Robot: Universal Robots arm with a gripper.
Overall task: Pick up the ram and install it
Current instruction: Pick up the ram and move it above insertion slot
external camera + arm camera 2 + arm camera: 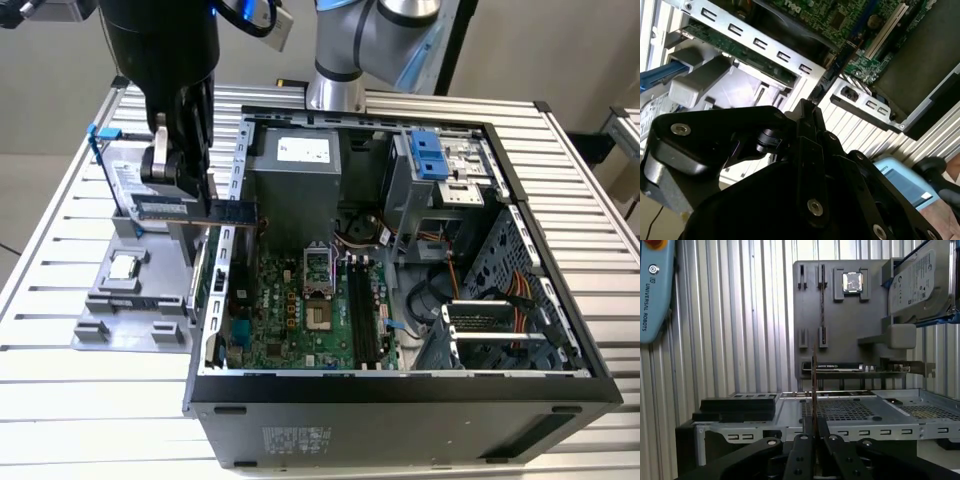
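Observation:
The ram [232, 211] is a long dark stick with small chips, held level above the left wall of the open computer case [400, 392]. My gripper [185, 200] is shut on its middle over the grey parts holder [130, 305]. In the first wrist view the ram [814, 385] shows edge-on as a thin strip rising from between the fingers of my gripper [814, 432]. In the second wrist view its edge [826, 82] runs out from my gripper [807, 107] toward the motherboard. The long black memory slots [365, 312] lie on the motherboard inside the case.
On the holder stand a silver hard drive [125, 180] and a small square processor [123, 267]. In the first wrist view these are the drive [920, 282] and processor [852, 282], with a blue pendant [655, 290] on the slatted table. Cables and a drive cage [440, 170] crowd the case's right side.

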